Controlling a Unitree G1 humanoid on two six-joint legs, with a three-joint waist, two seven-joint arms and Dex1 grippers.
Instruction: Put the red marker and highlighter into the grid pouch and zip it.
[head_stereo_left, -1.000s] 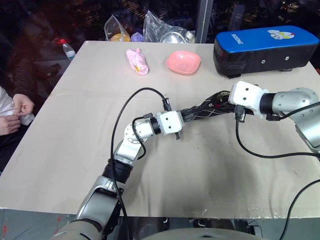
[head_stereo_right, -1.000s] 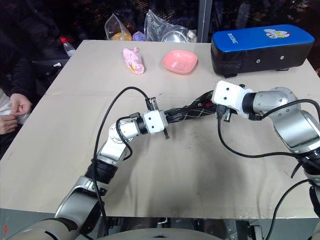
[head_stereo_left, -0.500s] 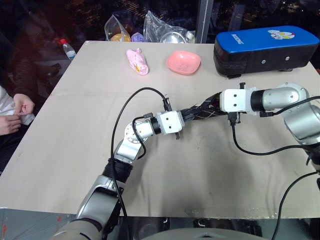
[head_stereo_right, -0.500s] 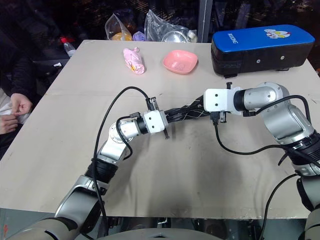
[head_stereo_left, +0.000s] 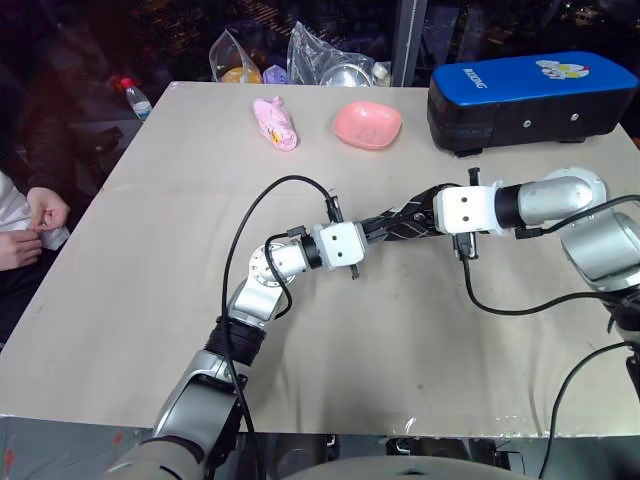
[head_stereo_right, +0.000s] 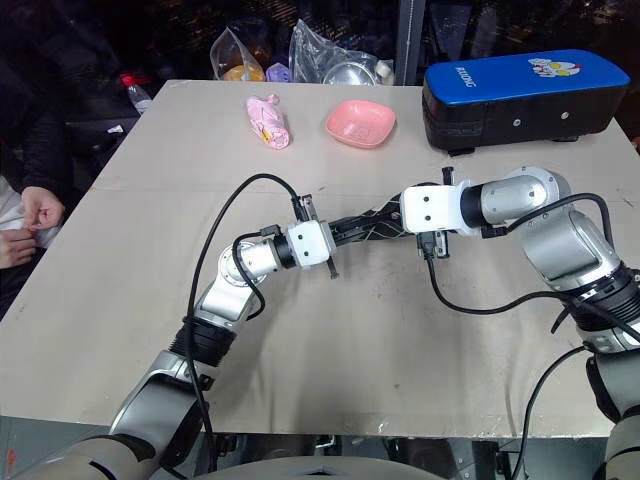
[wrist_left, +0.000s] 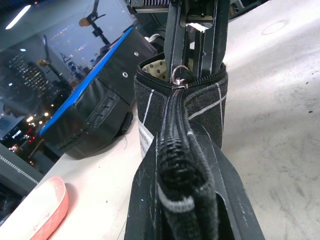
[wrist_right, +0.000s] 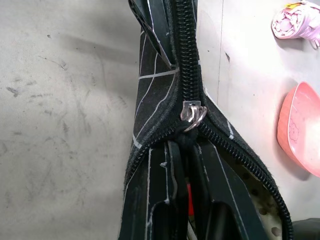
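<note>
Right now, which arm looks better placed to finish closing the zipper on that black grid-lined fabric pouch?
The right. Its gripper sits at the zipper slider beside the open stretch, while the left gripper clamps the closed end of the black grid-lined fabric pouch, steadying it.

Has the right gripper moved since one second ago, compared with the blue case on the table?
Yes. The right gripper has slid to the robot's left along the grid pouch, toward the left gripper, while the blue case stayed in place.

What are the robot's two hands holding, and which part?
Both hold the grid pouch. The left gripper is shut on its zipped end; the right gripper is shut at its other end, by the zipper pull.
</note>
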